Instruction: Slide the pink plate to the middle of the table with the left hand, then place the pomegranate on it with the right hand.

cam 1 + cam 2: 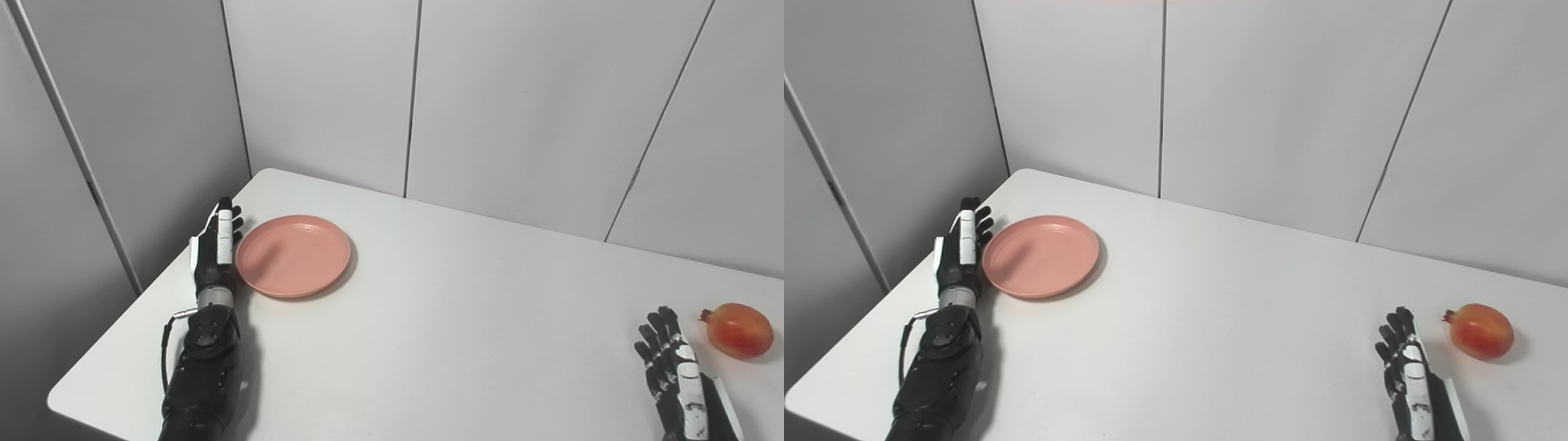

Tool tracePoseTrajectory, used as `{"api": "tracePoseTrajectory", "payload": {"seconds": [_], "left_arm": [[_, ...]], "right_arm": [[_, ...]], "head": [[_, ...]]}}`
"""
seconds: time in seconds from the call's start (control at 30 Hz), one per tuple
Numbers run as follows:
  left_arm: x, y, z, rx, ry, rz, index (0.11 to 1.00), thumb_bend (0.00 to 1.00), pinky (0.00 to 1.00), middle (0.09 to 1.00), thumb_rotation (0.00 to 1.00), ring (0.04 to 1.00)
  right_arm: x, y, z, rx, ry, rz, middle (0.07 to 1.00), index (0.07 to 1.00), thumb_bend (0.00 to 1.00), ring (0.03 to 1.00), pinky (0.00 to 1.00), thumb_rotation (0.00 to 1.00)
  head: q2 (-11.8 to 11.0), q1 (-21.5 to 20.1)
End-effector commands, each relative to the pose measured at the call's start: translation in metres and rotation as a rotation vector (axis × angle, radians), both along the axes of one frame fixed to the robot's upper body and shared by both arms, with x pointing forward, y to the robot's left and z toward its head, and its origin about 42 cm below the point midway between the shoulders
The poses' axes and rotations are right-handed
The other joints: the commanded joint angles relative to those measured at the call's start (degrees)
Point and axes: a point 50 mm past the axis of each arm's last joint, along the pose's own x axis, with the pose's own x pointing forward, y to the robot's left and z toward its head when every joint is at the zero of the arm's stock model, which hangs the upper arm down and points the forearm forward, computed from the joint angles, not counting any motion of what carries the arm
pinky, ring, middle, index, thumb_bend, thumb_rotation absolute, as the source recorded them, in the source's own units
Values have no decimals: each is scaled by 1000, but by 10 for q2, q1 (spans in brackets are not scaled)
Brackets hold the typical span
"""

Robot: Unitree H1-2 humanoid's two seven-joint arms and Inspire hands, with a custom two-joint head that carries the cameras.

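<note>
The pink plate (293,255) lies empty near the table's far left corner. My left hand (218,244) stands on edge right against the plate's left rim, fingers straight and held together, holding nothing. The red-orange pomegranate (738,329) rests on the table at the right, its crown pointing left. My right hand (670,361) is open just left of and nearer than the pomegranate, with a small gap between them; it holds nothing.
The white table (465,306) has its left edge just beside my left hand and its front edge near my left forearm. Grey wall panels (502,98) close the back and the left side.
</note>
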Motion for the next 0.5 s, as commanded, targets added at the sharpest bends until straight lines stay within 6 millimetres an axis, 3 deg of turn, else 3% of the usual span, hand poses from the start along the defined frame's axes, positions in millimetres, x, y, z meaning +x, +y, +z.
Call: {"api": "tracePoseTrajectory", "payload": {"seconds": [0.0, 0.1, 0.47], "left_arm": [[15, -6, 17, 26, -62, -45, 877, 855, 872, 885, 1000, 888], [18, -12, 16, 15, -64, -60, 885, 905, 877, 896, 1000, 899], [27, -28, 10, -61, -107, -84, 865, 873, 871, 881, 1000, 887]], "right_arm": [[0, 0, 2, 12, -6, -5, 1000, 1000, 418, 1000, 1000, 988], [1, 0, 2, 11, -7, -6, 1000, 1000, 416, 1000, 1000, 997], [4, -3, 2, 21, -17, -1, 1000, 1000, 378, 1000, 1000, 999]], "head": [[1, 1], [1, 4], [3, 10]]}}
